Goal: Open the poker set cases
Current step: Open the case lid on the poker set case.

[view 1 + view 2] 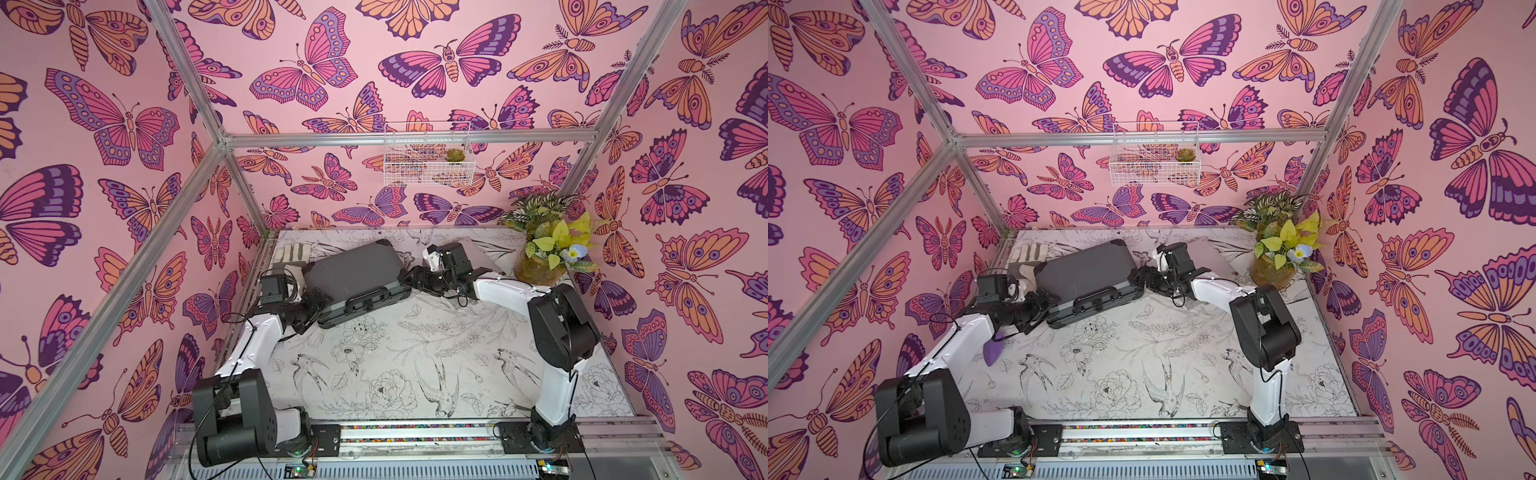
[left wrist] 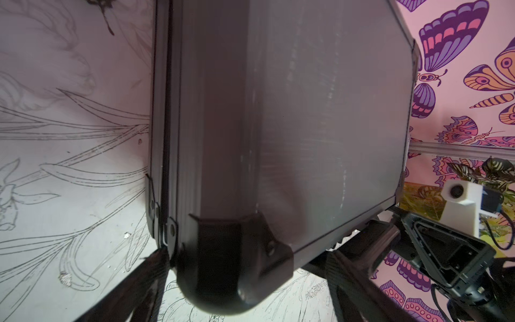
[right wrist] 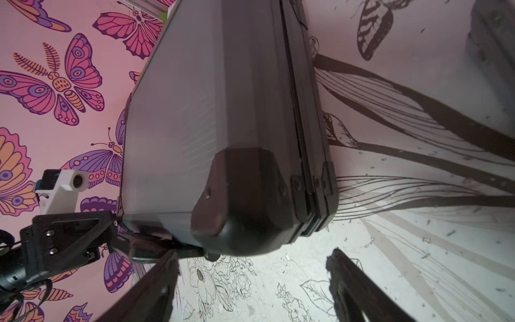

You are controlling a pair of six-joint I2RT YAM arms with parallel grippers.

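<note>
1. Position: dark grey case lies flat at 11 o'clock on the table. Lid is down, handle on its 6 o'clock edge.
2. Left gripper is at the case's 8 o'clock corner, claw released. The corner guard sits between the fingers; contact unclear.
3. Right gripper is at the case's 3 o'clock corner, claw spread and grasping nothing. One finger is clear of the case.
4. Smaller silver case is at 1 o'clock, mostly hidden behind the right wrist. Can't tell its lid state.
</note>
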